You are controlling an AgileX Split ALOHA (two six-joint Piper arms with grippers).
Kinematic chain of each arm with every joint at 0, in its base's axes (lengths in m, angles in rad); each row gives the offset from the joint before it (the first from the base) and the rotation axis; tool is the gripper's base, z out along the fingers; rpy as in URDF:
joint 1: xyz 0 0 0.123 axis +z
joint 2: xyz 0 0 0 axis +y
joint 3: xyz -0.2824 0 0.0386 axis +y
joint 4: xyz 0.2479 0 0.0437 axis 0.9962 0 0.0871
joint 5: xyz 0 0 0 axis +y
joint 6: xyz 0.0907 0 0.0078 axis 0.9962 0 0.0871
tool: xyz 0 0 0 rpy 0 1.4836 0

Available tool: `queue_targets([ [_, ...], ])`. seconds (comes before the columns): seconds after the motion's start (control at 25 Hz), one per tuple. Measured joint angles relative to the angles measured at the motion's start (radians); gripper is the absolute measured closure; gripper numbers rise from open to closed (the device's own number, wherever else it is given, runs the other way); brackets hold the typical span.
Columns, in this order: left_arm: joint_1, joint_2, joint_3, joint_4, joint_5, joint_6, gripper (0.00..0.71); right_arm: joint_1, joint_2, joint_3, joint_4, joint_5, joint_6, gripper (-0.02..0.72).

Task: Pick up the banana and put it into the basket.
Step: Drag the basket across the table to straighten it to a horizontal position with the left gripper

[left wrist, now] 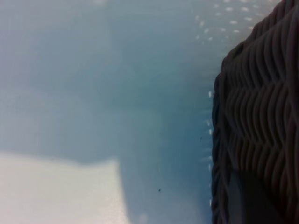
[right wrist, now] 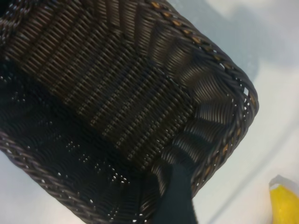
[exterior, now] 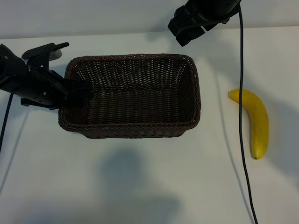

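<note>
On white table point(exterior: 140, 177): basket point(exterior: 131, 95), left tool point(exterior: 77, 91) clamping its rim; right tool point(exterior: 187, 35) apart.

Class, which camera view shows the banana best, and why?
The exterior view: the whole banana lies on the table right of the basket. The right wrist view catches only its tip at the edge; the left wrist view shows none.

Dark woven basket point(left wrist: 257, 116) wall close up, white table point(left wrist: 56, 186) beside — shadowed
</note>
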Motion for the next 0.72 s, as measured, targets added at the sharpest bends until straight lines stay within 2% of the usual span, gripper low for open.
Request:
queue_targets([
  [0.2,0.000,0.000,0.000,0.000,0.004,-0.001,0.558,0.000,0.000,0.000,0.000,0.000,0.000,0.109],
  [0.28,0.000,0.000,0.000,-0.001,0.012,-0.001,0.522,0.000,0.000,0.000,0.000,0.000,0.000,0.109],
  [0.4,0.001,0.000,-0.001,-0.012,0.025,-0.001,0.355,0.000,0.000,0.000,0.000,0.000,0.000,0.109],
  [0.48,0.001,-0.001,-0.001,-0.017,0.032,-0.002,0.215,0.000,0.000,0.000,0.000,0.000,0.000,0.109],
  [0.56,0.001,-0.003,-0.001,-0.017,0.042,-0.004,0.117,0.000,0.000,0.000,0.000,0.000,0.000,0.109],
  [0.64,0.001,-0.008,-0.001,-0.017,0.051,-0.005,0.069,0.000,0.000,0.000,0.000,0.000,0.000,0.109],
  [0.72,0.001,-0.018,-0.001,-0.017,0.057,-0.005,0.065,0.000,0.000,0.000,0.000,0.000,0.000,0.109],
])
